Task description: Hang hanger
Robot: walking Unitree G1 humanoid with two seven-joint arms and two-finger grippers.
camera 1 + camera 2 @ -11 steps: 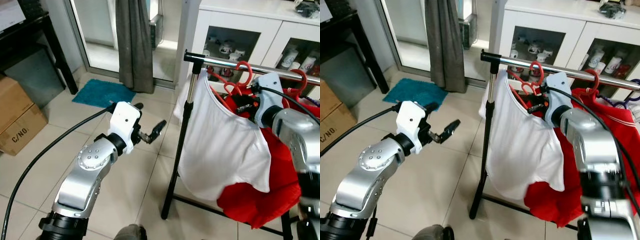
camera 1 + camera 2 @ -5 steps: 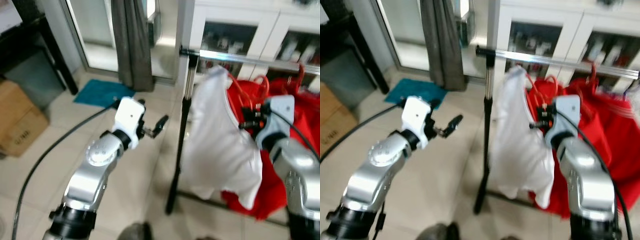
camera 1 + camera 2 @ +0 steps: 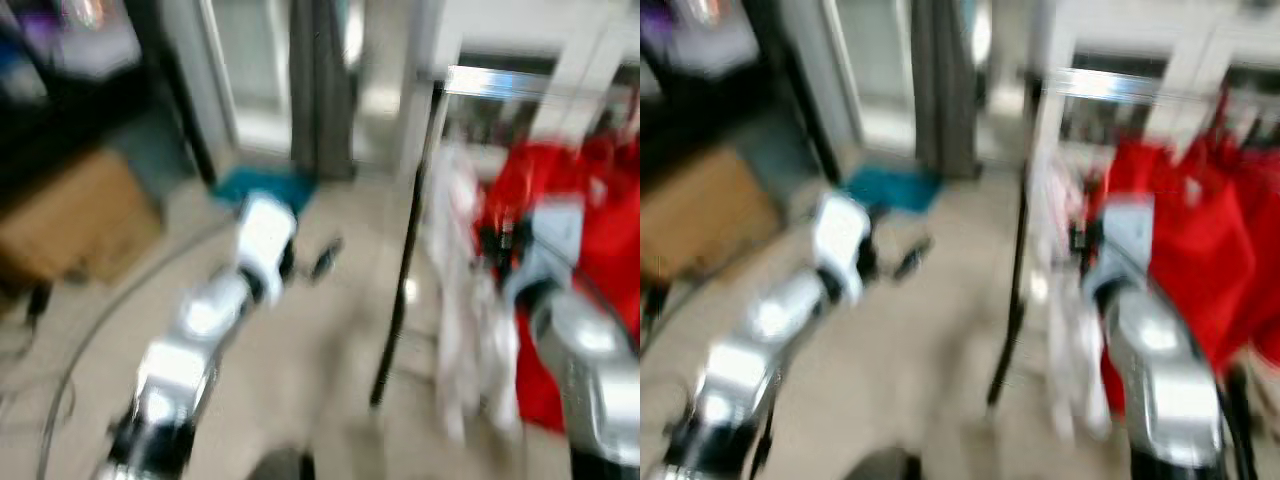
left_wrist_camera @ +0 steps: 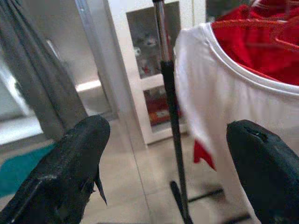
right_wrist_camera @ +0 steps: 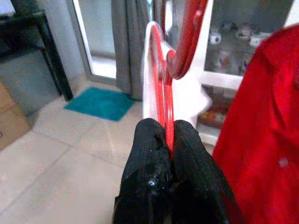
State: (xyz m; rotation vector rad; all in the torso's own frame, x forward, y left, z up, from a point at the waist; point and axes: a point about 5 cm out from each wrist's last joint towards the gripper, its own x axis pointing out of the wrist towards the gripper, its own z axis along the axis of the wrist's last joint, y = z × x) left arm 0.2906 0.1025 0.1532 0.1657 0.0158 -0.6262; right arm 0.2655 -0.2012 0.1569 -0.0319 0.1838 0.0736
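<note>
Our right gripper [image 5: 169, 140] pinches the red hanger [image 5: 164, 88], which carries the white shirt [image 4: 219, 107], just beside the red garments [image 5: 261, 121]. Our left gripper [image 4: 163, 154] is spread wide and empty, facing the rack's black upright [image 4: 170, 107]. The eye views are blurred. Farther left we see a grey curtain [image 5: 128, 42], a teal mat [image 5: 100, 103] and a cardboard box [image 3: 75, 215].
</note>
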